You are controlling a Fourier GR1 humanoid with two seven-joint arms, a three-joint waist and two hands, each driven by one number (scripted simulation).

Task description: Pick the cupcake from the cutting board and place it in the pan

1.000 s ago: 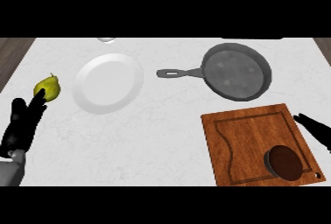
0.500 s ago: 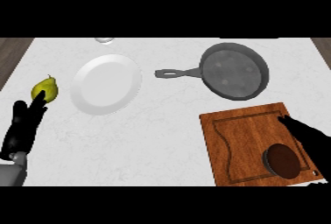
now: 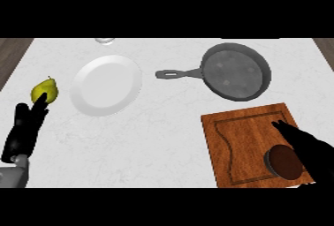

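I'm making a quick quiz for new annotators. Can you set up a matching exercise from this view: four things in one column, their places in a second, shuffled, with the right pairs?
Things
1. cupcake
2. pan
3. plate
4. pear

Places
A. near the left edge of the counter, by the left robot hand
B. far right of the counter, handle pointing left
C. on the cutting board, beside the right robot hand
D. between the pear and the pan

Pairs: 1-C, 2-B, 3-D, 4-A
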